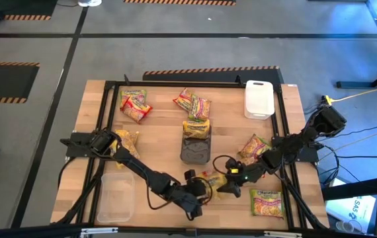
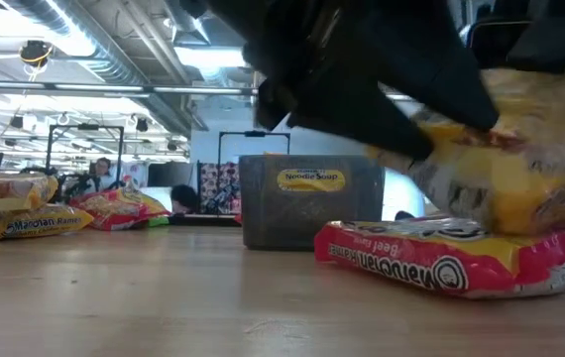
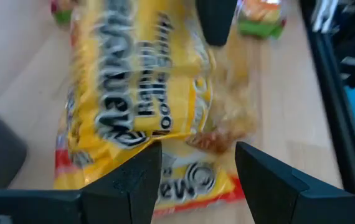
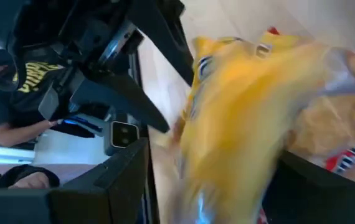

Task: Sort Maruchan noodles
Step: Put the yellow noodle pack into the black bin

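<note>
The wooden tabletop [image 1: 162,139] carries everything, and the dark tray [image 1: 195,147] standing near its middle serves as my marker. A clear tray [image 1: 114,196] lies well off to the dark tray's left, toward the near edge, and a white tray [image 1: 258,99] sits at the far right corner from it. Both dark arms reach in and meet just in front of the dark tray, close to the near edge. There the left tool [image 1: 205,190] and the right tool [image 1: 231,183] face each other across one yellow packet [image 3: 140,93], which is lifted slightly and lies over a red packet [image 2: 441,260] flat on the wood. The right tool's fingers stand spread on either side of the yellow packet's end and seem to pinch it; the left tool's fingers [image 3: 131,180] are spread too, with the packet just beyond their tips. One yellow packet [image 1: 196,128] sits at the dark tray's far end. Other noodle packets lie scattered: a few behind the dark tray [image 1: 194,104], a pair far to its back left [image 1: 134,106], two by the left arm's base [image 1: 126,140], one to its right [image 1: 253,147] and one at the front right [image 1: 267,202].
</note>
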Controlling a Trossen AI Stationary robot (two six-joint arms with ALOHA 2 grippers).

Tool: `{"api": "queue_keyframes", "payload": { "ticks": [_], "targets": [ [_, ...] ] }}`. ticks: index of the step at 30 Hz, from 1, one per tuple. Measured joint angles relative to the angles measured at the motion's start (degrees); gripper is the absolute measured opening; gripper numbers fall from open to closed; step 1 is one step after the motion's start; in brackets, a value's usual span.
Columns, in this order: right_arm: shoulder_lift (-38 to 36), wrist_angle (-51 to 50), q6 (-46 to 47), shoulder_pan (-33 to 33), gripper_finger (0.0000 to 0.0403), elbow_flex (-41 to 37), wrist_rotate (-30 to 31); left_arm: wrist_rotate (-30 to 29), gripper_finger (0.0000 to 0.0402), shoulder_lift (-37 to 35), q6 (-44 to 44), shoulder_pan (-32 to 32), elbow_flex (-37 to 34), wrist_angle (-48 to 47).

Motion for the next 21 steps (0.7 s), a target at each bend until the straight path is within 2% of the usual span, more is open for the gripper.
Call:
{"api": "queue_keyframes", "payload": {
  "ticks": [5,10,13,17,21],
  "targets": [
    [0.0,-0.6,-0.4,0.0,0.0215,0.0,0.0,-0.3,0.0198,0.0,1.1,0.3,0.0,1.5],
    [0.0,-1.2,-2.5,0.1,0.0137,0.0,0.0,-0.2,0.0198,0.0,1.0,0.3,0.0,1.7],
    [0.0,-1.3,-6.9,0.1,0.0094,0.0,0.0,0.8,0.0198,-0.6,0.8,0.0,0.0,0.9],
    [-0.6,-0.8,-15.4,0.8,0.0091,0.0,-0.6,4.3,0.0198,-4.6,0.8,-0.6,0.0,-4.5],
    [-2.3,-1.0,-22.2,0.8,0.0097,0.1,-0.3,3.9,0.0198,-11.1,0.9,-1.5,0.0,-11.4]
  ]
}}
